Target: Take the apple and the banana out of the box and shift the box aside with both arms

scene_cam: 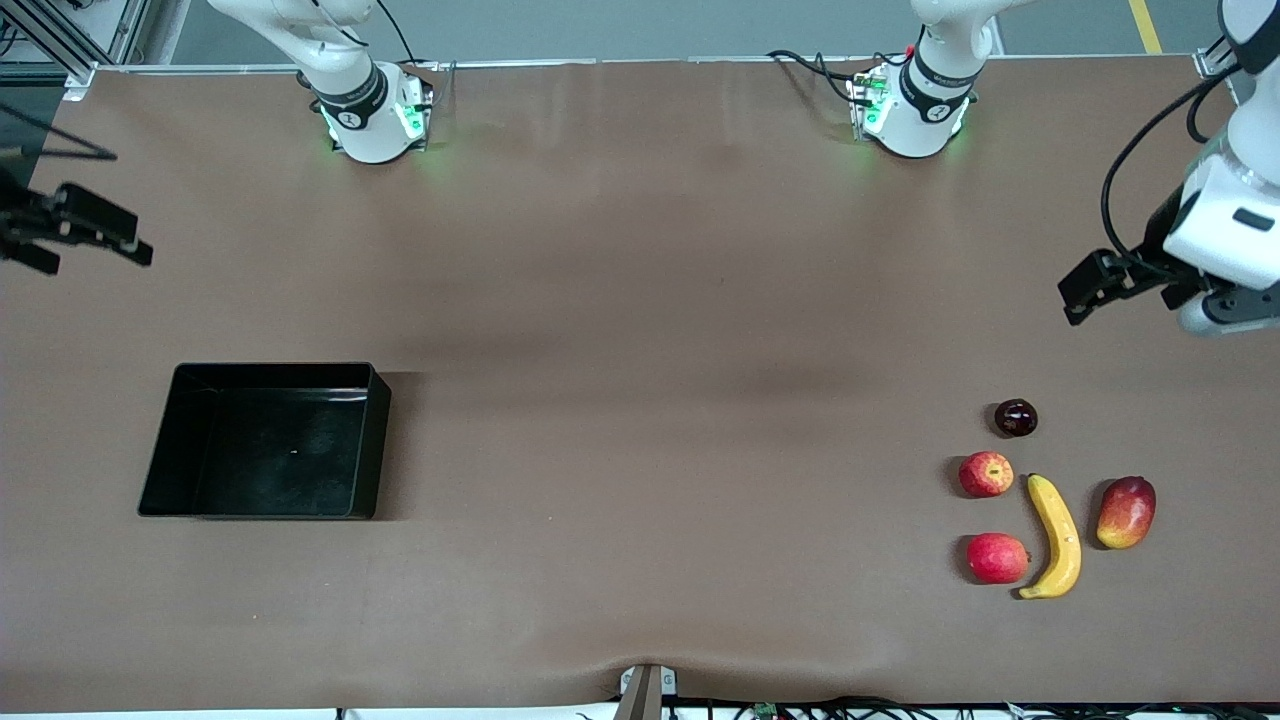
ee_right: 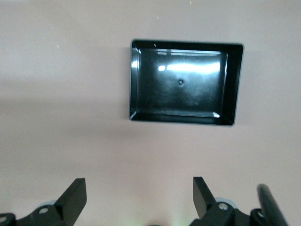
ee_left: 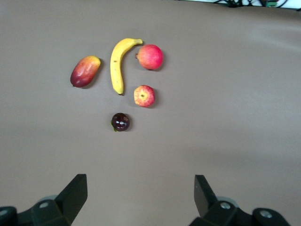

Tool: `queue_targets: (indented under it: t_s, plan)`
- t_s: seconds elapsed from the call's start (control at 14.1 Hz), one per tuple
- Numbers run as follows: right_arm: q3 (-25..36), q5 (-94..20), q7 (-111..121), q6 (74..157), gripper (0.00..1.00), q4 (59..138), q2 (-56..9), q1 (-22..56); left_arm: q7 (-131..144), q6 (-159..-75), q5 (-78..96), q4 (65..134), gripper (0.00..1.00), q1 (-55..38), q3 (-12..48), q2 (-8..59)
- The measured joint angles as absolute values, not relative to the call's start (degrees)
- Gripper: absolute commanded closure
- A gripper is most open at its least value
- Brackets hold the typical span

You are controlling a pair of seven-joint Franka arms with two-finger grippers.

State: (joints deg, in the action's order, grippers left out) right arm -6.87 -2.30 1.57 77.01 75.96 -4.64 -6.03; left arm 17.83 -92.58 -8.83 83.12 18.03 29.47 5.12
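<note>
1. Box (scene_cam: pixel 265 441) empty on table (scene_cam: pixel 640 330), toward right arm's end; apple (scene_cam: pixel 986 474) and banana (scene_cam: pixel 1055 536) already out, toward left arm's end.
2. Left hand (scene_cam: pixel 1085 290) and right hand (scene_cam: pixel 75 235) both spread, empty, raised over table ends.
3. Best gripping opposite box walls together, level.

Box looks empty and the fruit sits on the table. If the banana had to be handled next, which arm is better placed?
Left. The left end effector hangs open over its own end of the table, where the banana lies beside the apple. The right end effector, also open, is near the empty box.
</note>
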Motion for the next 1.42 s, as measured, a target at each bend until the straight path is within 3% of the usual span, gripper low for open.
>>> queue_targets:
  t_s: [0.21, 0.64, 1.42]
  plan:
    - [-6.56, -2.06, 1.52, 77.95, 0.00, 82.14, -1.06, -6.62, 17.65, -92.44, -7.01, 83.49, 0.00, 10.72, 21.25, 3.67]
    - [-7.41, 0.30, 1.53, 78.70, 0.00, 83.25, -0.56, -5.55, 13.59, -91.83, -3.23, 86.67, 0.00, -1.77, 5.34, 0.21]
    - [-6.71, -0.41, 1.52, 78.82, 0.00, 83.67, -0.57, -5.97, 11.45, -89.70, -2.39, 87.86, 0.00, -2.87, 4.18, -1.59]
